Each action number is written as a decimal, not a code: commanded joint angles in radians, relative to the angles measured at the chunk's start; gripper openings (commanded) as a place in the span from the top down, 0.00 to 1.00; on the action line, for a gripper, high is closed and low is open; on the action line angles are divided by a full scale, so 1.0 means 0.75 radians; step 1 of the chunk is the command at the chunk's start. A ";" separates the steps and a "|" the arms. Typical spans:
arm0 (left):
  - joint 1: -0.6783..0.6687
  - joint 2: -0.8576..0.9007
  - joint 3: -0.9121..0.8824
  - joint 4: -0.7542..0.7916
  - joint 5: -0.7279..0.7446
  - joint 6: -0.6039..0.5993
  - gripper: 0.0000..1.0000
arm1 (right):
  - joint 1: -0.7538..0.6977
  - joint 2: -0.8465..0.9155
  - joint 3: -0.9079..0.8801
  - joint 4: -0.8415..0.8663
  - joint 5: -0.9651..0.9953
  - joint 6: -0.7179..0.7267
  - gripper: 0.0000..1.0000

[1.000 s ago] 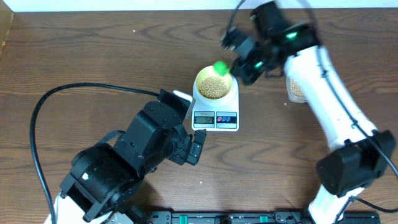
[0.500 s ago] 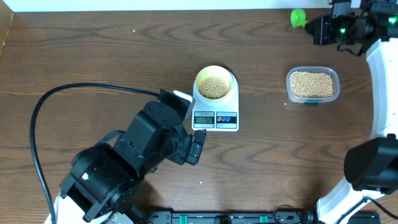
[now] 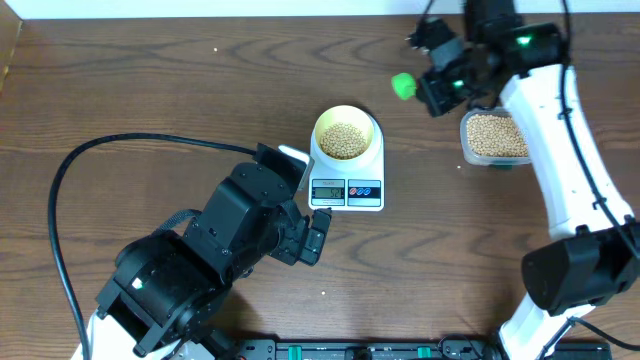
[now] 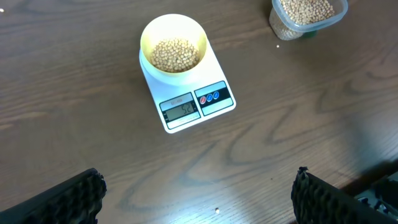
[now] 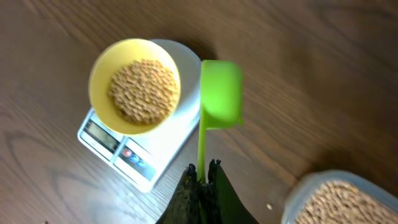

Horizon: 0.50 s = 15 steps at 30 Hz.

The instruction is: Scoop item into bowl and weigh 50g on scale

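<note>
We pinch the green scoop (image 5: 221, 93) in our right jaws, right of the bowl (image 5: 95, 84) on the scale (image 5: 171, 140), likely to adjust the beans (image 5: 143, 90); our left jaws rest spread

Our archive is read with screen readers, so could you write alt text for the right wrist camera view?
The right gripper holds a green scoop by its handle, its cup just right of a pale yellow bowl of beans that sits on a white scale. A clear tub of more beans shows at lower right, all on a wooden table.
</note>
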 commanded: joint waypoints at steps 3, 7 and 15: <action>-0.001 -0.009 0.022 -0.003 -0.003 0.017 0.02 | 0.141 0.028 0.015 0.062 0.051 0.248 0.99; -0.001 -0.009 0.022 -0.003 -0.004 0.017 0.02 | 0.251 0.108 0.015 0.093 0.051 0.344 0.99; -0.001 -0.009 0.022 -0.003 -0.004 0.017 0.02 | 0.298 0.201 0.015 0.095 0.063 0.425 0.99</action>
